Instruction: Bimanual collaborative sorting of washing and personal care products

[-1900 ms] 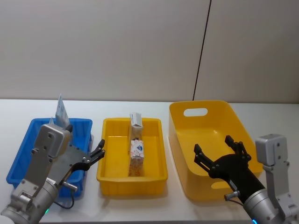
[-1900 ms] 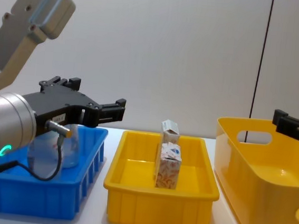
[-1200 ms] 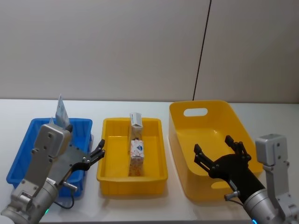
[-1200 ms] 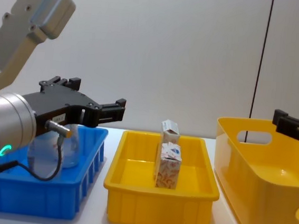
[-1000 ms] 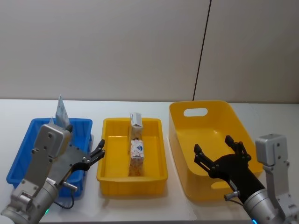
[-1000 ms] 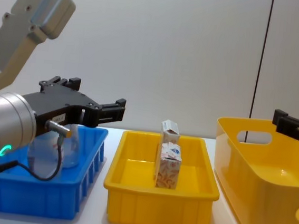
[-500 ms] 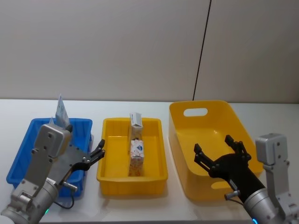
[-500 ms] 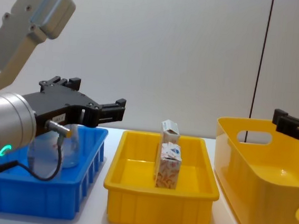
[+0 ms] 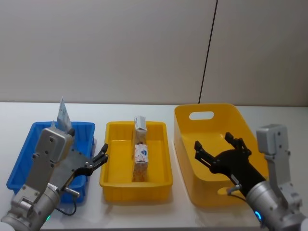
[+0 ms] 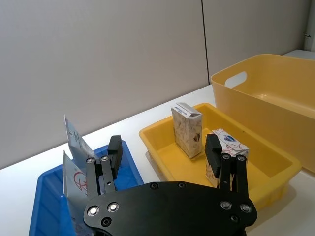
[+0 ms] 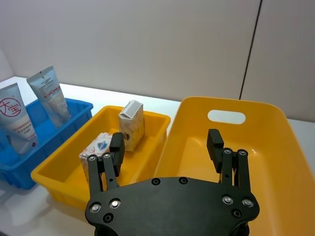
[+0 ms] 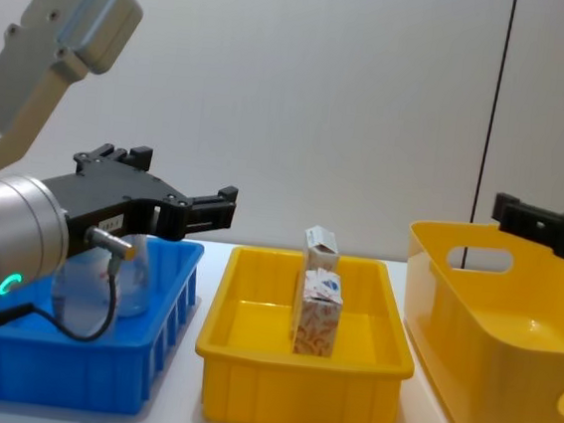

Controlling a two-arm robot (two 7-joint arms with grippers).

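A small white carton with an orange pattern (image 9: pixel 141 161) (image 12: pixel 318 313) stands in the middle of the yellow tray (image 9: pixel 111 179). Behind it stands a taller cream carton (image 9: pixel 140 127) (image 10: pixel 187 129). White squeeze tubes with red print (image 9: pixel 63 114) (image 11: pixel 17 118) lean in the blue bin (image 9: pixel 26 147). My left gripper (image 9: pixel 98 158) (image 10: pixel 164 147) hovers open and empty over the blue bin's right side, pointing toward the tray. Open and empty too, my right gripper (image 9: pixel 213 143) (image 11: pixel 165 140) hangs above the large yellow basket (image 9: pixel 214 108).
The blue bin, yellow tray and yellow basket (image 12: pixel 490 332) sit in a row on a white table (image 9: pixel 163 109), left to right. A grey wall stands close behind. Bare table strips separate the containers.
My right gripper has shifted left and forward over the yellow basket. The left gripper and the cartons have not moved.
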